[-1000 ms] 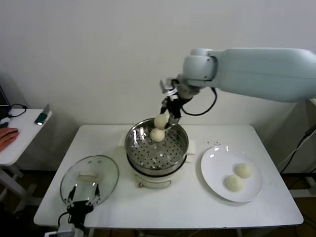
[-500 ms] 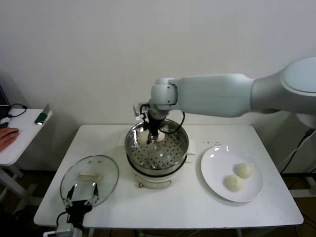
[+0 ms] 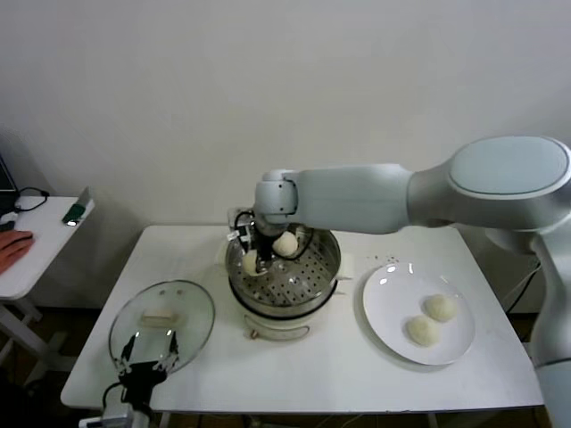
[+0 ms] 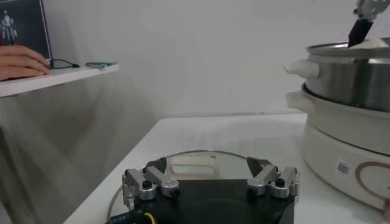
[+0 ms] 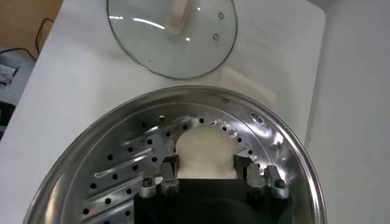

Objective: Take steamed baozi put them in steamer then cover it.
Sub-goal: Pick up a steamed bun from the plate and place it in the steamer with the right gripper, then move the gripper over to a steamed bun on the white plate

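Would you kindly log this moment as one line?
right gripper: shut on baozi, inside steamer | left gripper: open, over glass lid | plate: two baozi

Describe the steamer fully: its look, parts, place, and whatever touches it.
The steamer is a round, shiny steel basket with a perforated floor, seated upright on a cream-white pot base with side handles, at the middle of the white table. It is uncovered; the glass cover lies flat on the table, to the robot's left of the steamer. Two baozi are inside: one farther back, one between the right pincer's closed fingers, lowered inside the basket.
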### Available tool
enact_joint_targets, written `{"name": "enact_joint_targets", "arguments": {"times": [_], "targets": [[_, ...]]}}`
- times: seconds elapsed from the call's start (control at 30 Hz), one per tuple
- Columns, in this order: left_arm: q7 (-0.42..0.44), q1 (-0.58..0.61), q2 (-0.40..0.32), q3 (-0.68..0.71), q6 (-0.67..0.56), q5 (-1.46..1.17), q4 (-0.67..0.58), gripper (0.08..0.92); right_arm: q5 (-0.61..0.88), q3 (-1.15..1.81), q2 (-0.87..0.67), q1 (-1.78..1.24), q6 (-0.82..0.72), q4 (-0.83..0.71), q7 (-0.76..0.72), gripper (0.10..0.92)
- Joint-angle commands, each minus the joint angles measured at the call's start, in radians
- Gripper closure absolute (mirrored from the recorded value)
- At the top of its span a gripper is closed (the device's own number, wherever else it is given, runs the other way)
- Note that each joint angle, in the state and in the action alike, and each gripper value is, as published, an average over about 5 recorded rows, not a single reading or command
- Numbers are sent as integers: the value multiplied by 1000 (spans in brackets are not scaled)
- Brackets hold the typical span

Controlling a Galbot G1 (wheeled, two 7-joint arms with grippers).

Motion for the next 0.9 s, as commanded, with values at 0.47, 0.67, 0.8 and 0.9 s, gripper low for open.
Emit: {"name": "enact_joint_targets", "arguments": {"times": [0.47,0.67,0.8,0.9], "targets": [[0,-4,-2,1,-3,-1,10,177,-15,10,17,-49,-15,-62,25,284],[-1,-3,-2,-1,-1,0,8,177,-13,-1,-39,51,30,-19,-42,208],[0,-2,-3,0,0,1,7,177,16,-26,-134,150,80,49,-124,203],[0,-4,-3,1,2,1,6,177,29,-49,-244,215,119,109,-187,203]]}}
